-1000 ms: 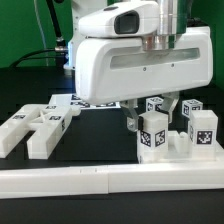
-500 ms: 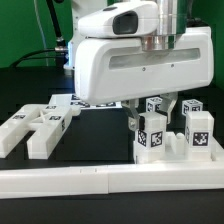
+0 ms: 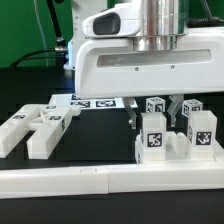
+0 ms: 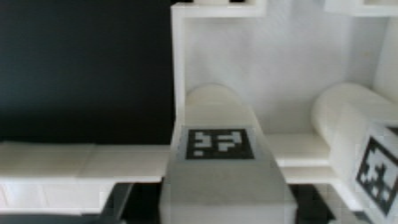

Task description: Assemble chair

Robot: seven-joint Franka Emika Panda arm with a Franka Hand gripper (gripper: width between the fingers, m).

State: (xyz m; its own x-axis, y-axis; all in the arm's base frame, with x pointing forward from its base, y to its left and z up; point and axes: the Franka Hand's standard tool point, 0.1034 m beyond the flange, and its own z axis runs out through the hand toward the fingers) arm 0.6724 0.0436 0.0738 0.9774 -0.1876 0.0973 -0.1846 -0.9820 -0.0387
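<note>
the tool [image 4: 222,197] straddles an upright tagged post [image 4: 221,140], jaws close on either side; i cannot tell whether they grip. the post stands directly beneath, long axis vertical, among the chair parts [image 3: 176,150] at the exterior view's right of the table [image 3: 30,88].

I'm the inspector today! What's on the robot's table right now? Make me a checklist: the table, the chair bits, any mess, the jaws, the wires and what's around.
Surface: black table; the marker board lies flat at the back.
Job's things: loose white chair parts lie on the exterior view's left; a white piece with upright tagged posts stands on its right.
Clutter: nothing seen.
Grippers: the jaws stand on either side of one tagged post; it cannot be told whether they touch it.
Cables: dark cables run behind the table.
Surroundings: a long white rail lies along the front; the background is green.
</note>
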